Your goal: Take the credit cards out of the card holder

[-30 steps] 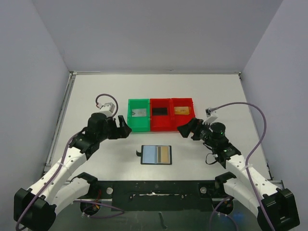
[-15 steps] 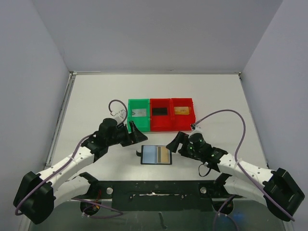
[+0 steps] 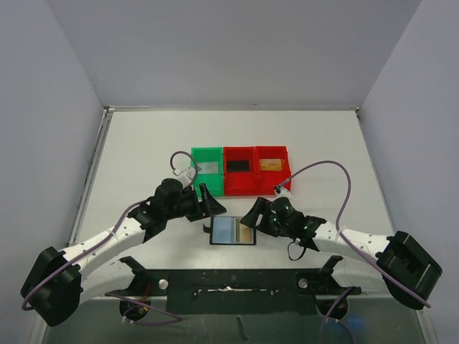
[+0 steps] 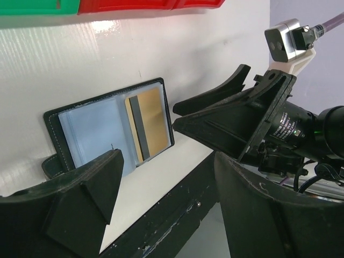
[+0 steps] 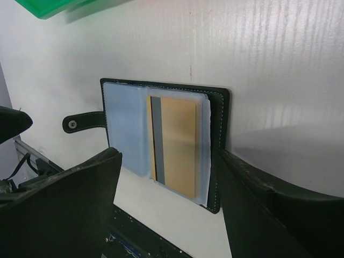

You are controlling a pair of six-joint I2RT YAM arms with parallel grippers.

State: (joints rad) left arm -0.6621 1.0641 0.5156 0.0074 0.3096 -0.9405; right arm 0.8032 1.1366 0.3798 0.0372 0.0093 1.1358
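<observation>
Card holder (image 3: 233, 231) lies open, gold card (image 5: 177, 145) in its half nearest your right gripper (image 3: 252, 215), long axis fore-aft. Left gripper (image 3: 210, 203) flanks the strap side; both jaws gape, empty.

Open card holder (image 5: 126, 131) — gold card (image 5: 180, 145) inside

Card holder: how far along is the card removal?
Done: card holder open; grey card in the green bin, black card in the middle red bin, gold card in the right red bin. In hand: nothing; left gripper and right gripper flank it, open. Left: a second gold card in its pocket.
</observation>
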